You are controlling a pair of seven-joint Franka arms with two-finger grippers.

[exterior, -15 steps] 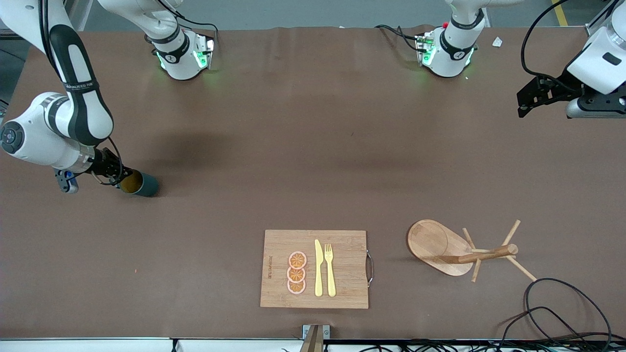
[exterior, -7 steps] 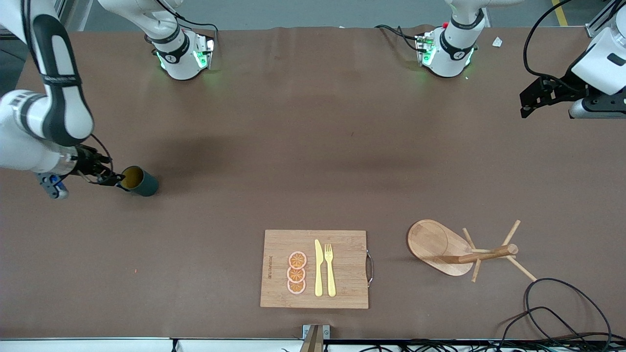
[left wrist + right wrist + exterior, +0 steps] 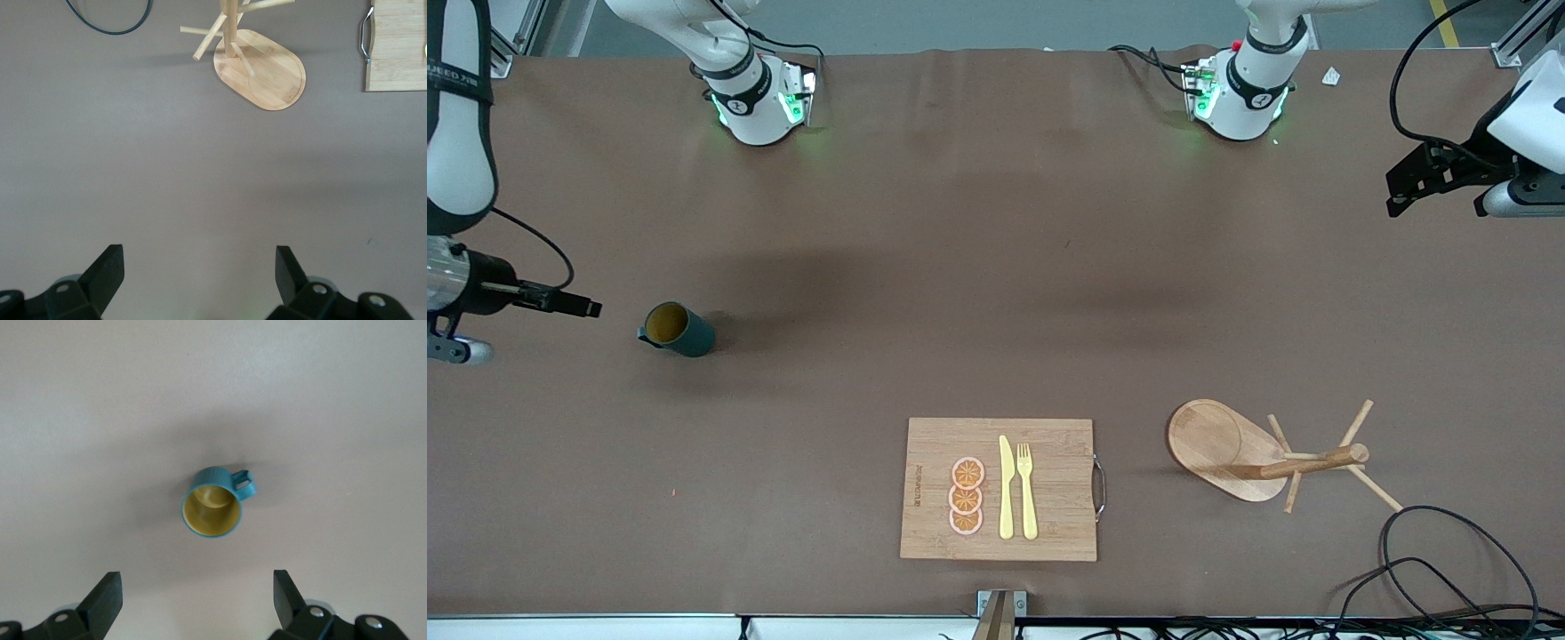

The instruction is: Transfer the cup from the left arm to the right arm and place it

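Observation:
The cup [image 3: 679,330], a dark teal mug with a tan-yellow inside, stands upright and alone on the brown table at the right arm's end. In the right wrist view the cup [image 3: 213,505] shows from above, with its loop handle at one side. My right gripper [image 3: 592,308] hangs open and empty, clear of the cup and a short way off toward the table's end; its fingers [image 3: 107,593] stand wide apart. My left gripper [image 3: 1398,194] waits open and empty over the left arm's end of the table, its own wrist view showing the left gripper [image 3: 200,268] over bare table.
A wooden cutting board [image 3: 1058,462] with a yellow knife [image 3: 1006,489], a fork [image 3: 1027,489] and orange slices [image 3: 966,496] lies near the front edge. A wooden mug tree [image 3: 1263,453] stands beside it toward the left arm's end. Black cables [image 3: 1449,551] loop at that corner.
The right gripper opened, let go of the cup and drew back toward the table's end. The cup stayed put. The left gripper drifted slightly toward its end of the table.

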